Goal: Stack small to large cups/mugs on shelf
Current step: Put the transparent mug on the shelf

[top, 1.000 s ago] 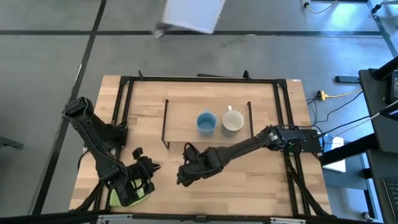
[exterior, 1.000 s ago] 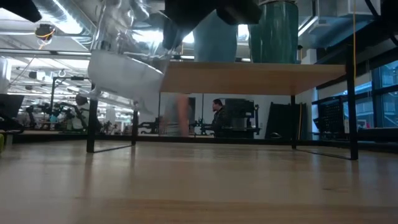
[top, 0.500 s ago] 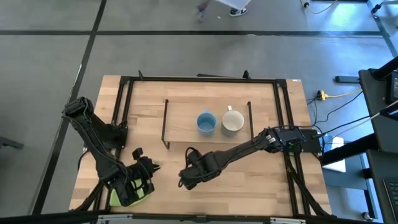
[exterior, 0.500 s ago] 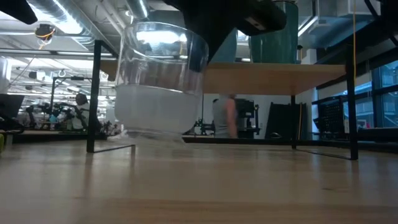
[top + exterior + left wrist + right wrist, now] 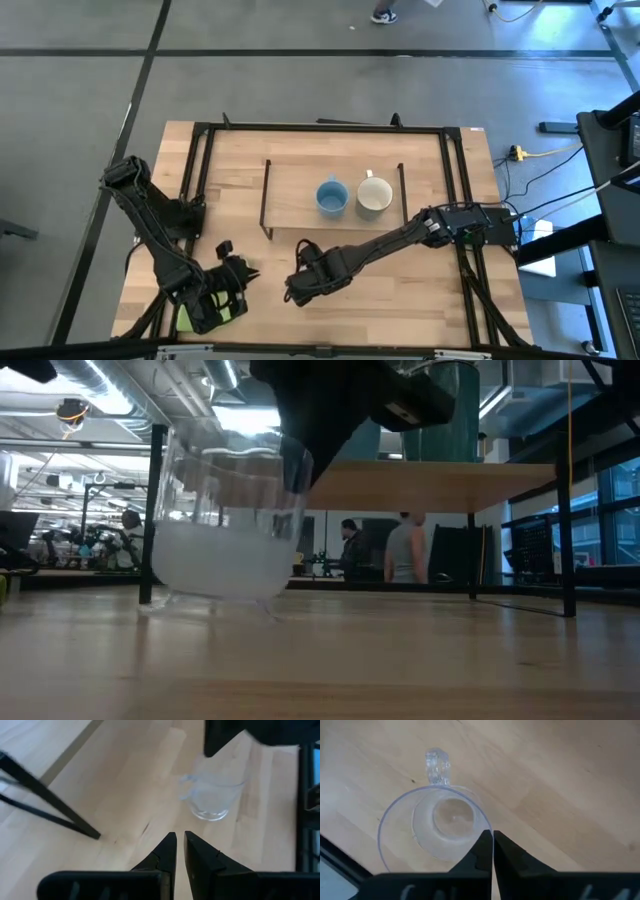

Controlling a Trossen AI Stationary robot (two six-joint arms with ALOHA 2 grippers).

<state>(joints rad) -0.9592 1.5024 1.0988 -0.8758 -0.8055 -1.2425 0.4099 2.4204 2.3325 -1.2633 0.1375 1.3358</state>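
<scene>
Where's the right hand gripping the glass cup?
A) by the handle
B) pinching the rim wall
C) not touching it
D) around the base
B: in the right wrist view the right hand is closed on the rim wall of the glass cup, one finger inside and one outside, well away from the handle.

Three drinking vessels total. One clear glass cup [image 5: 296,283], handled, on desk [image 5: 400,290] just in front of shelf [image 5: 300,200]. One light-blue mug [image 5: 331,197] on shelf. One cream-white mug [image 5: 374,195] on shelf, just beside blue one. One shelf: wood board on black wire frame. One desk. One green cloth [image 5: 190,316], well left of shelf's front edge. Two dark arms. Two grippers: left gripper [image 5: 246,270], right gripper [image 5: 293,285], two fingers each. Two persons [image 5: 405,548] in room beyond shelf, low view.
</scene>
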